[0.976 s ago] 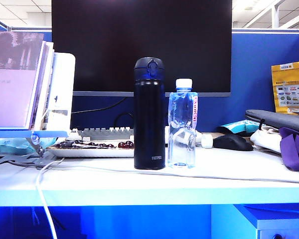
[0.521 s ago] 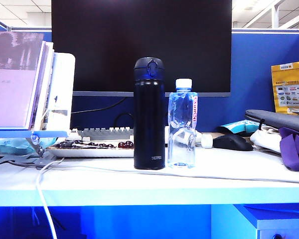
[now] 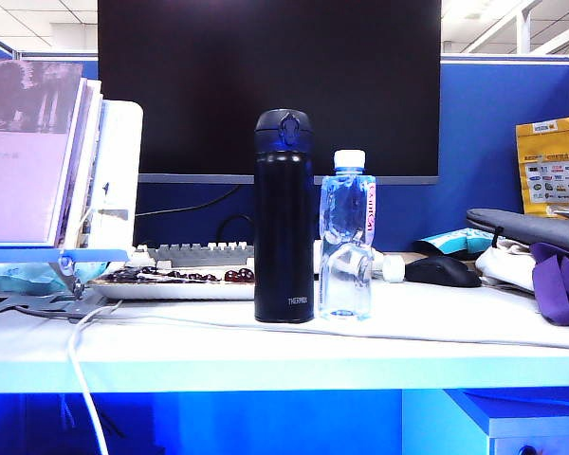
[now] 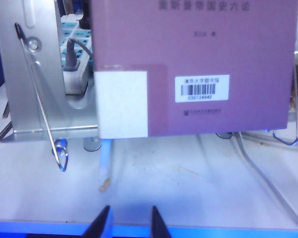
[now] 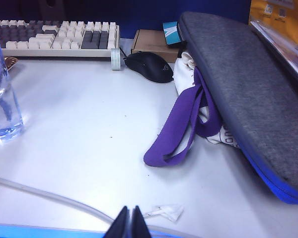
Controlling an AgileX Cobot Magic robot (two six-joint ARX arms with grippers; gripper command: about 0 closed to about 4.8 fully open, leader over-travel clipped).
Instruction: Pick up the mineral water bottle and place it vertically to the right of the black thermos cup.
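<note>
Exterior view: white surface [image 3: 266, 351] in an office cubicle, blue partition behind, ceiling panels above. The black thermos cup [image 3: 284, 216] stands upright at centre; the mineral water bottle [image 3: 347, 235] stands upright just beside it on the right, a narrow gap showing between them. Behind them a dark monitor [image 3: 269, 85] and a keyboard [image 3: 201, 253]. A book stand [image 3: 47, 161] occupies the far left; a mouse [image 3: 442, 271], grey case [image 3: 526, 230] and purple strap [image 3: 561, 281] lie on the right. A cable [image 3: 85, 379] trails over the near edge.

Left gripper [image 4: 129, 222] sits low at the near edge facing a purple book [image 4: 198, 64], jaws slightly parted, holding nothing. Right gripper [image 5: 130, 220] is closed, empty, at the near edge.
</note>
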